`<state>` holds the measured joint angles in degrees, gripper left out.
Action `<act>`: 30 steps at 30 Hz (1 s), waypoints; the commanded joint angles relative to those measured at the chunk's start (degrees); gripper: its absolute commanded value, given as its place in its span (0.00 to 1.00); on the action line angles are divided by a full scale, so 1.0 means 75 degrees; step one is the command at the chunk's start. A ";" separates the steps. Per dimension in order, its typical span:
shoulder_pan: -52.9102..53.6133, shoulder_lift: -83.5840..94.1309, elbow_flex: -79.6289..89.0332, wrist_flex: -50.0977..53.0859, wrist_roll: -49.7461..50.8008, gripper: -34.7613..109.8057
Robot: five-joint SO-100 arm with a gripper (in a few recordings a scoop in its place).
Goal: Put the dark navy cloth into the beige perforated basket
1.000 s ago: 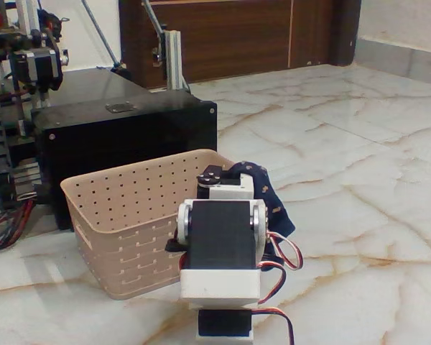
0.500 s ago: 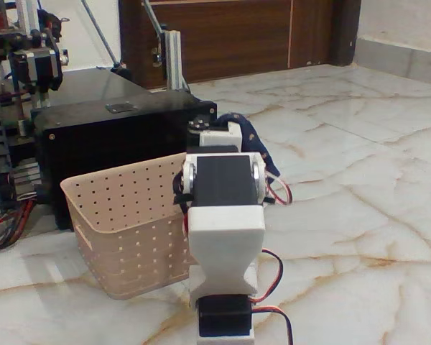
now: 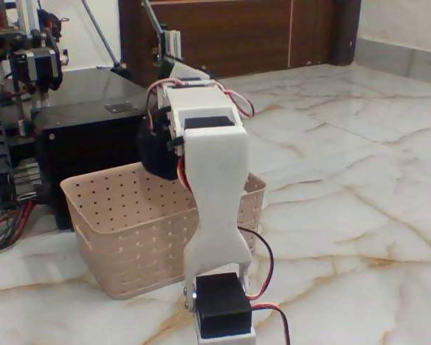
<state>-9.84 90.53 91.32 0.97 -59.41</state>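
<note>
Dark navy cloth bunched, no clear long axis, above beige perforated basket; end effector's grip impossible to tell.

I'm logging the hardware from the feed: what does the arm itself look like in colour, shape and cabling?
In the fixed view the arm is built of white plastic links, the tall one smooth and flaring toward its bottom. Black rectangular servo blocks sit at the joints. Thin red, white and black wires loop beside the base, and similar ones arch near the top. No markings are readable.
</note>
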 commanded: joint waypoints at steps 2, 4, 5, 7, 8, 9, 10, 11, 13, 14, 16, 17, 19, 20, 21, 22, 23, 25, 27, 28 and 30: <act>-0.0164 -0.0211 -0.0926 0.0375 0.1289 0.24; -0.0246 -0.0621 -0.1793 0.1430 0.2473 0.24; -0.0281 -0.0785 -0.2109 0.2098 0.2988 0.24; -0.0410 -0.0996 -0.2402 0.3047 0.3902 0.24; -0.0480 -0.1207 -0.2637 0.3352 0.4324 0.24; -0.0504 -0.1512 -0.3117 0.3762 0.4793 0.24; -0.0527 -0.1734 -0.3387 0.4148 0.5121 0.24; -0.0598 -0.1840 -0.3480 0.4629 0.5414 0.24; -0.0727 -0.1934 -0.3680 0.6000 0.5777 0.24; -0.0738 -0.2086 -0.3914 0.6750 0.5930 0.24; -0.0762 -0.2180 -0.4008 0.7230 0.5836 0.26; -0.0738 -0.2180 -0.4043 0.7313 0.6305 0.29; -0.0691 -0.2145 -0.4160 0.7922 0.7277 0.32; -0.0703 -0.2121 -0.4160 0.8016 0.7348 0.32; -0.0703 -0.2109 -0.4172 0.7957 0.7324 0.31; -0.0703 -0.2098 -0.4160 0.7922 0.7219 0.31; -0.0703 -0.2063 -0.4125 0.7922 0.7137 0.31; -0.0680 -0.2004 -0.4078 0.7863 0.6914 0.31; -0.0645 -0.1898 -0.3855 0.7664 0.6750 0.31; -0.0609 -0.1781 -0.3645 0.7441 0.6668 0.31; -0.0586 -0.1535 -0.3258 0.7102 0.6398 0.30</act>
<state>-14.94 74.71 66.97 55.46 -10.63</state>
